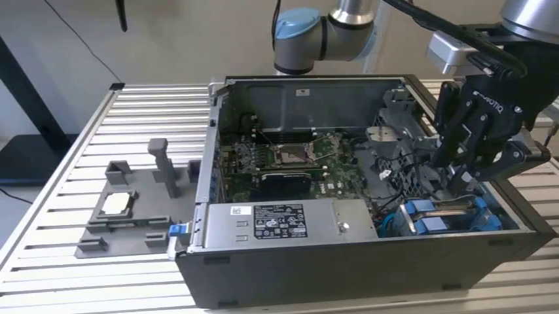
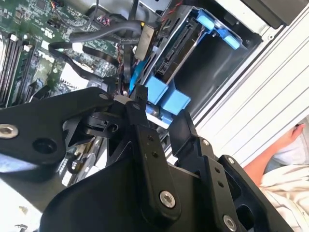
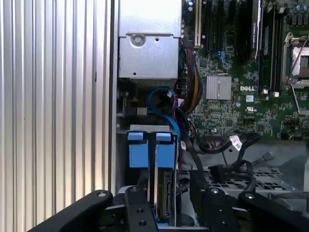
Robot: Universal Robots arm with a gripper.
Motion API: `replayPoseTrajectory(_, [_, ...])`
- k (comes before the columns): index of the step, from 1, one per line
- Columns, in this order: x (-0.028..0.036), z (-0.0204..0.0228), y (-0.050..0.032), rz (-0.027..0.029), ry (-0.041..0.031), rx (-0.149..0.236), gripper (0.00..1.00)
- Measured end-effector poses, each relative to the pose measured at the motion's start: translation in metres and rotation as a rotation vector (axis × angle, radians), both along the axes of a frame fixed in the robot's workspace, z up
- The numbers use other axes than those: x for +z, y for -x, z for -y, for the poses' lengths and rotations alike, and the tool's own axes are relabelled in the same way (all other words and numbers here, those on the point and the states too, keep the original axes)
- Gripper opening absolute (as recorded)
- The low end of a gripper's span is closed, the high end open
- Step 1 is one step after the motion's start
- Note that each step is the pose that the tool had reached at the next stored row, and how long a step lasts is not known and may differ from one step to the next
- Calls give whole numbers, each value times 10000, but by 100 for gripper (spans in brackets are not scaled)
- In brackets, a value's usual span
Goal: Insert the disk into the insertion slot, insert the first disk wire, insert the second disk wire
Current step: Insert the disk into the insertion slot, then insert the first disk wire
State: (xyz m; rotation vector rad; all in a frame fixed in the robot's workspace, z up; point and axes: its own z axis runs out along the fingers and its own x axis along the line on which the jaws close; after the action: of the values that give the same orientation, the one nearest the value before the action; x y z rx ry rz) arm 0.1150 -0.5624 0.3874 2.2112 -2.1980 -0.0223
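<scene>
Exterior view: disk [image 1: 450, 207] stands on edge.

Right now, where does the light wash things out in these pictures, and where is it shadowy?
First wrist view: the slatted table glares pale, while the gap beside the disk is dark. Second wrist view: the table's rails wash out near white. Exterior view: softer light, with shade inside the computer case below the gripper.
</scene>
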Motion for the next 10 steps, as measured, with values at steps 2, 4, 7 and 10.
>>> replayPoseTrajectory(2, [17, -16, 1, 77, 3, -1, 47])
replayPoseTrajectory(4, [28, -34, 3, 218, 3, 0, 47])
replayPoseTrajectory(7, [30, -65, 7, 580, -10, 0, 47])
replayPoseTrajectory(10, [30, -95, 13, 970, -48, -1, 47])
